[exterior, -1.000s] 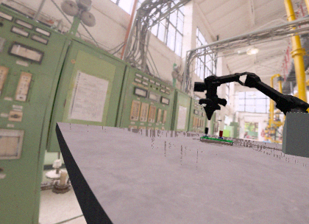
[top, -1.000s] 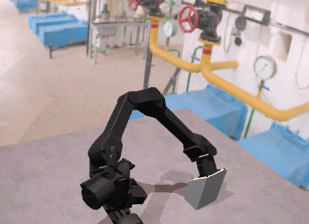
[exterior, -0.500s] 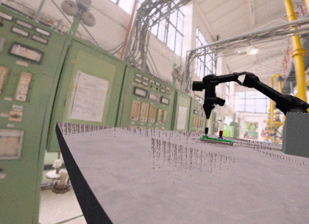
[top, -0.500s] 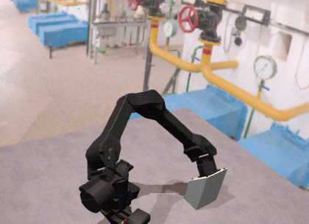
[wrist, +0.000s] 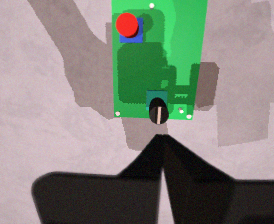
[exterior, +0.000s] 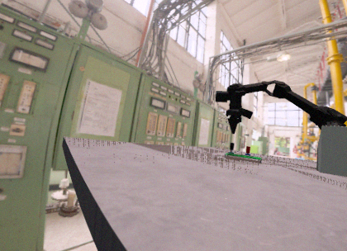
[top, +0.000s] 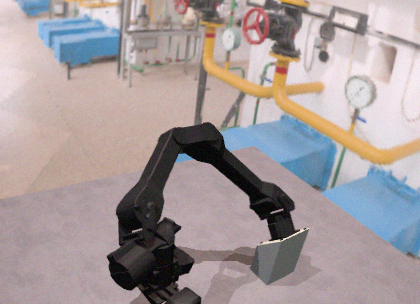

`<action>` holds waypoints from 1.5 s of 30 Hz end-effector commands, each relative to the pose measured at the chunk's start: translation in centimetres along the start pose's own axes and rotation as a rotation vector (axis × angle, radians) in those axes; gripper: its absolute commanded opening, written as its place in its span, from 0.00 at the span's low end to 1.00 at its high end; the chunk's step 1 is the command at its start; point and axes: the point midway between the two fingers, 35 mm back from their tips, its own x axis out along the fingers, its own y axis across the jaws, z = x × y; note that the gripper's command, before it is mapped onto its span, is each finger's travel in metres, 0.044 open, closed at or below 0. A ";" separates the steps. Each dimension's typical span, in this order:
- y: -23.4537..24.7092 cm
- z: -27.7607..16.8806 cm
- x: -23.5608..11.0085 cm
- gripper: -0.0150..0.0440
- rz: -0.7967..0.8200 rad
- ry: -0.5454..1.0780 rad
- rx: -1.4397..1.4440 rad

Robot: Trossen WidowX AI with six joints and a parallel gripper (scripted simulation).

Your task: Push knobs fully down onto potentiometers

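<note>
Jaws pressed fully together, nothing between them; in the wrist view we see their dark tips meet in a point just below the near edge of the green circuit board point(wrist: 184, 45). Board lies on the grey desk point(wrist: 49, 140), long side running away from the camera. Black knob point(wrist: 159, 111) with a pale marker line sits at the board's near edge on a teal potentiometer point(wrist: 156, 95), just above the jaw tips (touching or not, we cannot tell). Red knob point(wrist: 127, 25) sits on a blue potentiometer point(wrist: 132, 36) by the left edge, about midway along the board. From the exterior view we see the gripper pointing straight down above the board point(exterior: 244, 156), clear air under it, red knob point(exterior: 248, 149) standing up beside. Top view shows the arm point(top: 200, 148) arched over from its grey base block point(top: 280, 255); board hidden there.
</note>
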 end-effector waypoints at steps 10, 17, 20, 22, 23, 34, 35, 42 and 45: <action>-0.1 0.0 0.2 0.25 -0.004 -0.003 0.467; -0.1 0.0 0.3 0.25 -0.003 -0.004 0.711; -0.1 0.0 0.3 0.25 -0.003 -0.004 0.815; -0.1 0.0 0.3 0.25 -0.003 -0.004 0.884; -0.1 0.0 0.4 0.25 -0.003 -0.004 0.919; -0.1 0.0 0.5 0.25 -0.002 -0.005 1.302; -0.1 0.0 0.5 0.25 -0.002 -0.005 1.337; -0.1 0.0 0.6 0.25 -0.001 -0.005 1.580; -0.1 0.0 0.6 0.25 -0.001 -0.005 1.685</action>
